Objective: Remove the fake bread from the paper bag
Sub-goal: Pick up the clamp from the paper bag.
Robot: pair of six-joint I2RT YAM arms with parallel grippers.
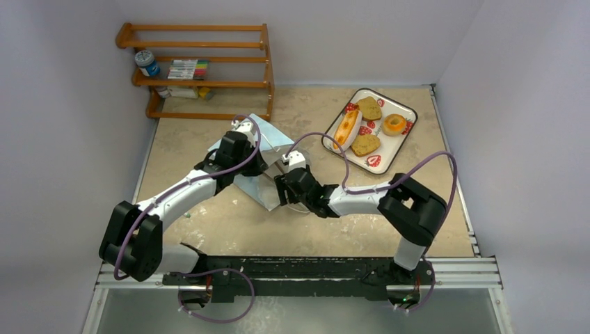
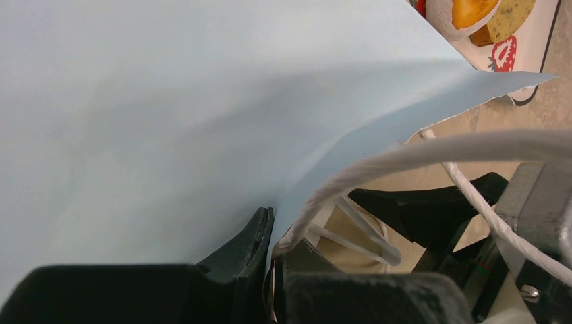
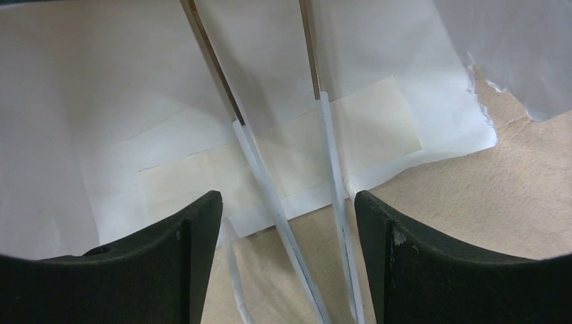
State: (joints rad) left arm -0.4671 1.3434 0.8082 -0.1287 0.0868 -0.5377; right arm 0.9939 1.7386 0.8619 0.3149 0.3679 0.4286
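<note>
left gripper (image 2: 270, 223): fingers pressed together, pinching the light blue edge of the paper bag (image 2: 168, 121)
right gripper (image 3: 288, 202): fingers spread, at the bag's white-lined mouth, gripping nothing
cord handles (image 3: 335, 189): a thin white strand runs beside the right gripper's left finger onto the table (image 1: 229, 223)
bag position: centre of table, between both grippers
fake bread (image 1: 365, 145): out of the bag, on the strawberry-print tray (image 1: 412, 118), far right
pieces: long roll (image 1: 347, 126) at the tray's left, two slices, ring doughnut (image 1: 394, 124) at its right
wooden rack (image 1: 202, 83): far left
</note>
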